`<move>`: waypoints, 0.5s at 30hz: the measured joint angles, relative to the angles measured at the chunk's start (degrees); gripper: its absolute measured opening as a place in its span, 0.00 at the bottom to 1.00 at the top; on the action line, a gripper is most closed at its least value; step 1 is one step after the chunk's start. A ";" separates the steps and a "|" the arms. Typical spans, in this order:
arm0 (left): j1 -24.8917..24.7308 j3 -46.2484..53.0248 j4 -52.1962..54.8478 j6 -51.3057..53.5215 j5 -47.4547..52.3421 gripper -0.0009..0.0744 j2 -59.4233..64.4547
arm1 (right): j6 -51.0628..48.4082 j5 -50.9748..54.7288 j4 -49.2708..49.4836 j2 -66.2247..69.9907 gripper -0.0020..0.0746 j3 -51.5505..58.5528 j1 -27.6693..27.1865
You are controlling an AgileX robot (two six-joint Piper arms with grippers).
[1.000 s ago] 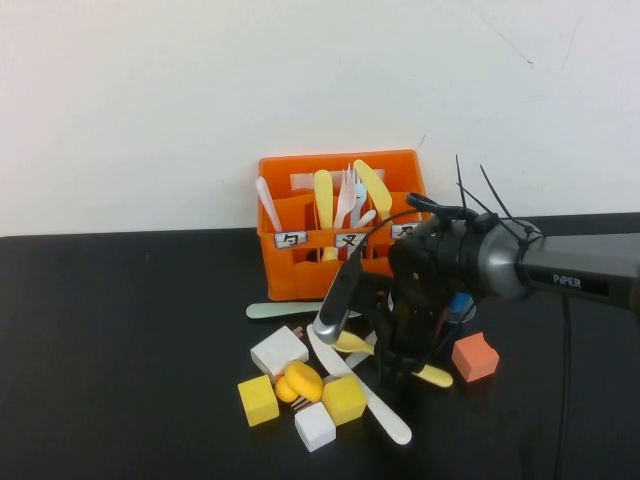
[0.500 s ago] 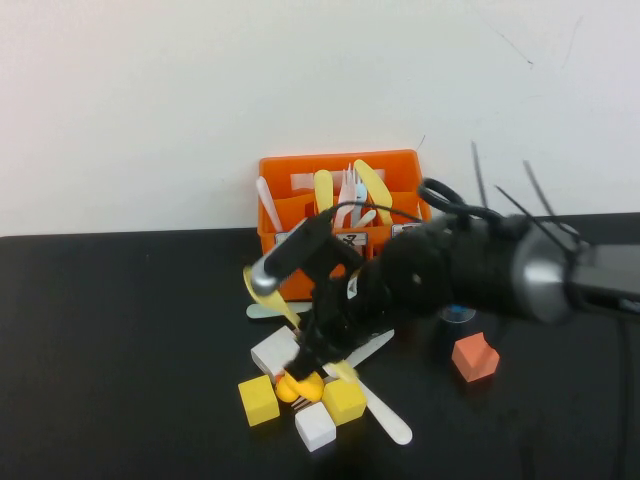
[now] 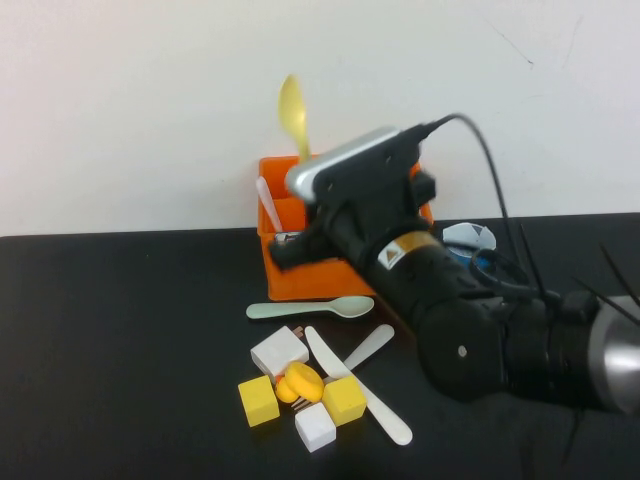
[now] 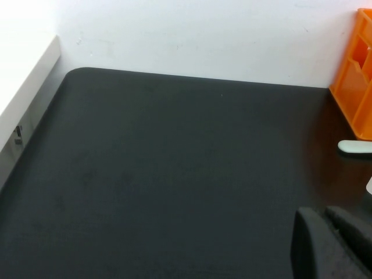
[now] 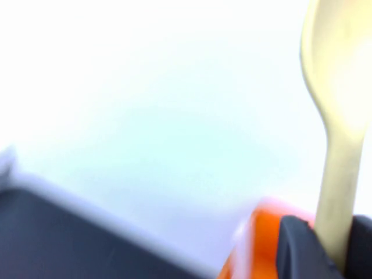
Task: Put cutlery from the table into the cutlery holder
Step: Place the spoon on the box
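One yellow spoon point(image 3: 292, 115) stands bowl-up, clamped in your right gripper point(image 5: 332, 244) above the crate point(image 3: 280, 270), apparently ready to drop handle-first into a compartment, while your left gripper point(image 4: 325, 244), jaws together, stays parked well away from the crate.

Right arm point(image 3: 480, 330): matte black rounded housings, bulky joint sections, grey-silver collar at the right edge. Silver-grey oblong camera module point(image 3: 340, 165) mounted on the wrist. Small yellow-and-black rectangular sticker point(image 3: 392, 254) on the forearm housing. Black cable point(image 3: 490, 190) loops from the wrist back along the arm; thin black zip-tie tails stick out near the right end. Right gripper point(image 5: 334, 247): dark matte fingers point(image 5: 296, 244). Left gripper point(image 4: 331, 244): same dark matte, rounded-edge fingers, only the tips visible.
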 joint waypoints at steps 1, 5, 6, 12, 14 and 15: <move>0.00 0.00 0.00 0.00 0.00 0.01 0.00 | 1.11 -2.43 -0.63 0.28 0.22 -0.30 -0.46; 0.00 0.00 0.00 0.00 0.00 0.01 0.00 | 8.88 -7.58 -7.49 3.32 0.22 -3.53 -3.46; 0.00 0.00 0.00 0.00 0.00 0.01 0.00 | 10.96 -8.08 -9.20 4.64 0.22 -4.73 -4.19; 0.00 0.00 0.00 -0.16 0.00 0.01 0.00 | 16.62 -8.15 -13.29 13.82 0.22 -12.30 -6.47; 0.00 0.00 0.00 -0.16 0.00 0.01 0.00 | 17.42 -7.53 -13.78 16.29 0.22 -14.39 -6.72; 0.00 0.00 0.00 -0.16 0.00 0.01 0.00 | 17.84 -7.15 -14.00 17.47 0.22 -15.42 -6.82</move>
